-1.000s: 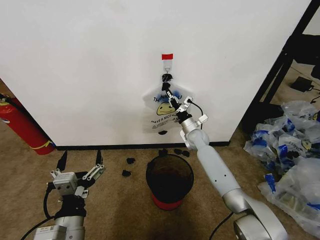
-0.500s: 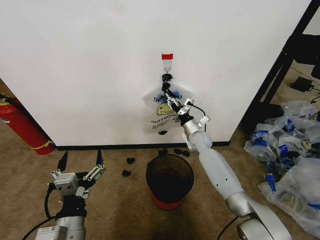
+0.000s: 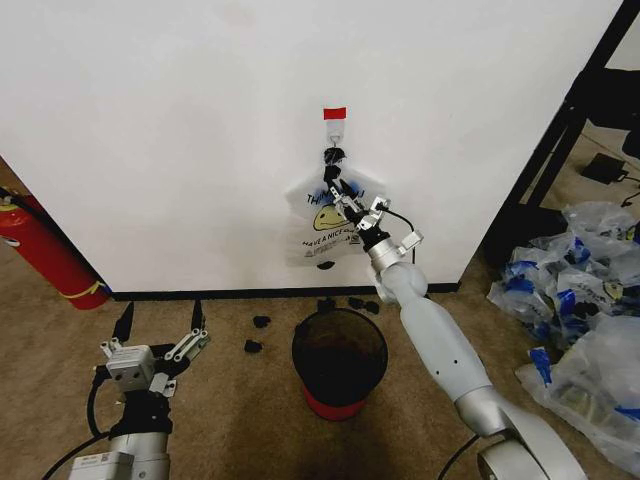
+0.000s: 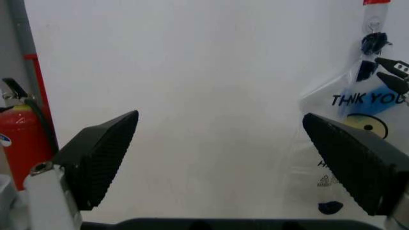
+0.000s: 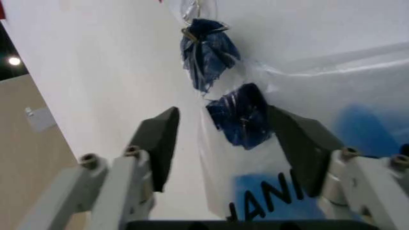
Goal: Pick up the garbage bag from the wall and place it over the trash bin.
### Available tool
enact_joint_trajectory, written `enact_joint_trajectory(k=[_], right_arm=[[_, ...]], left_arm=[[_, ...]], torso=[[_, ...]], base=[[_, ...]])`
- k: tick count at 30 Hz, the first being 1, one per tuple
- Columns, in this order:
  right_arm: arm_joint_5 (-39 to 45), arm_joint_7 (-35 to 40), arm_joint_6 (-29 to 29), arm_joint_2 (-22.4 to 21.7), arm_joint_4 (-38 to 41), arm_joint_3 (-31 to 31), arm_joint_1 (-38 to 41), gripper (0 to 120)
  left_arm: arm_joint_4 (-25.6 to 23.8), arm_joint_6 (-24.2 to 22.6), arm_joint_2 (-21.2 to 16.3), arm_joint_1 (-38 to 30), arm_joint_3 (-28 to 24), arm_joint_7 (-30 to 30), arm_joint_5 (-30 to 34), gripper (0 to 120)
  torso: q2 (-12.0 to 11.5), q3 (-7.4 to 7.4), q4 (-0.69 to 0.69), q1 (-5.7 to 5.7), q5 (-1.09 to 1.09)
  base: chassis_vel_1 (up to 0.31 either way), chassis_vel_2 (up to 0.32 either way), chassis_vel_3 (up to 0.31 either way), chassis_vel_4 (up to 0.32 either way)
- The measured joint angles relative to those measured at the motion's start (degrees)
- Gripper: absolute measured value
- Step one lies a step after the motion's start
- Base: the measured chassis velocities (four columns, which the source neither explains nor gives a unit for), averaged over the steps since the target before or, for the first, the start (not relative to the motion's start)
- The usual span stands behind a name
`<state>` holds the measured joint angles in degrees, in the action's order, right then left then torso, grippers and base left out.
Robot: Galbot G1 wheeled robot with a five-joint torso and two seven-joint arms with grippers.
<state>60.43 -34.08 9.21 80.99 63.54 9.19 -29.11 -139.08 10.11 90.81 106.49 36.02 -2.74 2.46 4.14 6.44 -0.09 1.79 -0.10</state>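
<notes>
At the bottom left, our left gripper (image 3: pixel 160 322) waits high over the carpet with its fingers spread wide, same as before. In the lower middle stands the bin (image 3: pixel 339 360). Past it, our right gripper (image 3: pixel 338 194) has crept a little farther up the bag (image 3: pixel 325 222). Its fingers are apart, one on each side of the bag's dark blue knot (image 5: pixel 242 116). The bag still hangs from the hook (image 3: pixel 334 130) on the wall (image 3: pixel 180 150), in the middle of the frame.

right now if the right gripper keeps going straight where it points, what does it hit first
Most likely the garbage bag: the right gripper is open, with a dark blue bunched handle between its fingers. The wall lies just behind, though the depth is unclear.
</notes>
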Motion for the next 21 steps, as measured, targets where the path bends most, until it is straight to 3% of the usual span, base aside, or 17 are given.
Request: enact_joint_trajectory(k=[6,11,16,21], right_arm=[[0.01,0.21,0.24,0.16,-1.26,-0.03,1.03,41],[0.02,0.42,0.26,0.37,-1.64,-0.06,1.64,41],[-0.47,0.53,0.39,0.68,-2.64,-0.08,2.4,52],[-1.22,0.58,0.72,0.76,-2.89,0.04,2.62,55]], left_arm=[[0.14,0.18,-0.02,-0.04,-0.01,-0.03,-0.05,100],[0.21,0.22,-0.1,-0.05,0.15,-0.07,-0.05,100],[0.23,0.3,-0.63,-0.04,0.61,-0.17,0.0,100],[0.19,0.3,-0.86,0.0,0.67,-0.2,0.02,100]], torso=[[0.0,0.0,0.0,0.0,0.0],[0.0,0.0,0.0,0.0,0.0],[0.0,0.0,0.0,0.0,0.0],[0.0,0.0,0.0,0.0,0.0]], base=[[0.0,0.0,0.0,0.0],[0.0,0.0,0.0,0.0],[0.0,0.0,0.0,0.0],[0.0,0.0,0.0,0.0]])
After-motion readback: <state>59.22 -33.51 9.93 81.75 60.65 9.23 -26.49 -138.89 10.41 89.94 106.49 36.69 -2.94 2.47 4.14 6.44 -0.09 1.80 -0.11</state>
